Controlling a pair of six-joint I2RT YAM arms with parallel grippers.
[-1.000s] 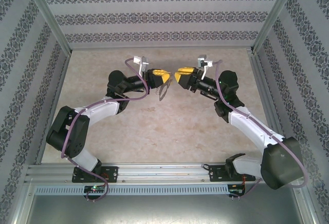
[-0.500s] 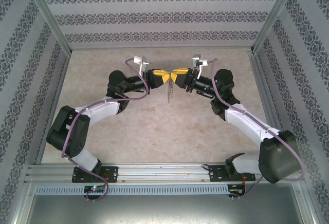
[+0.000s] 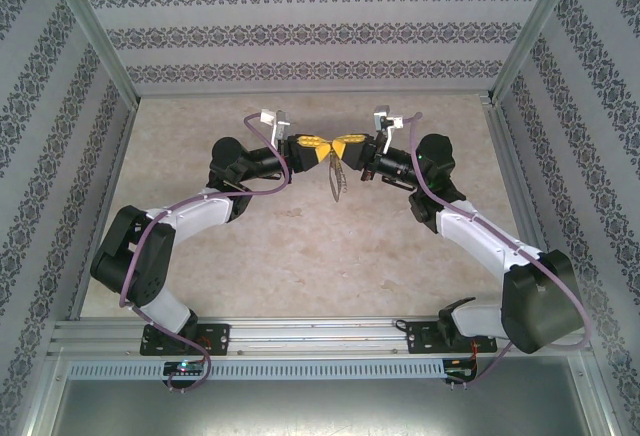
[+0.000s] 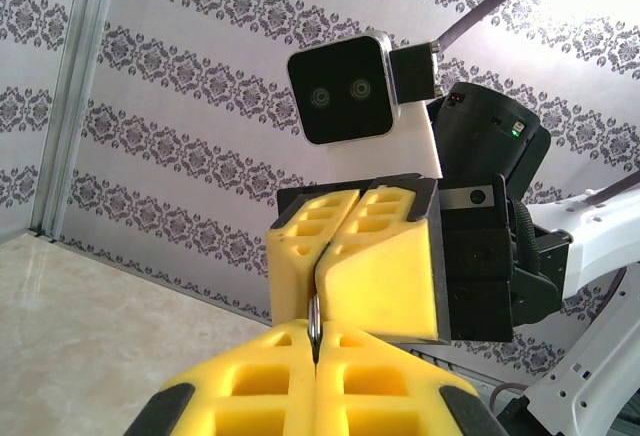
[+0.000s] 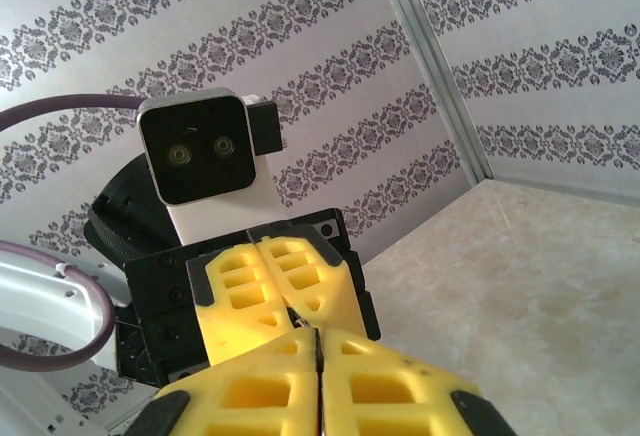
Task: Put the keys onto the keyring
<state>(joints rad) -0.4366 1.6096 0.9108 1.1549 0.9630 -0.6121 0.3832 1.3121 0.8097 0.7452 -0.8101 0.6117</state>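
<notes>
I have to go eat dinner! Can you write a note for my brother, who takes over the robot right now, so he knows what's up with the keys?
Left claw: shut, pinching the top of the keyring.
Right claw: shut, tip to tip with the left claw, and it seems to pinch the same thin metal bit.
Keyring: hangs under the two claws, in the air above the table.
Done: the ring is off the table and held from both sides.
Left: the key is too small to make out, so check if it is on the ring. If not, thread it on.
</notes>
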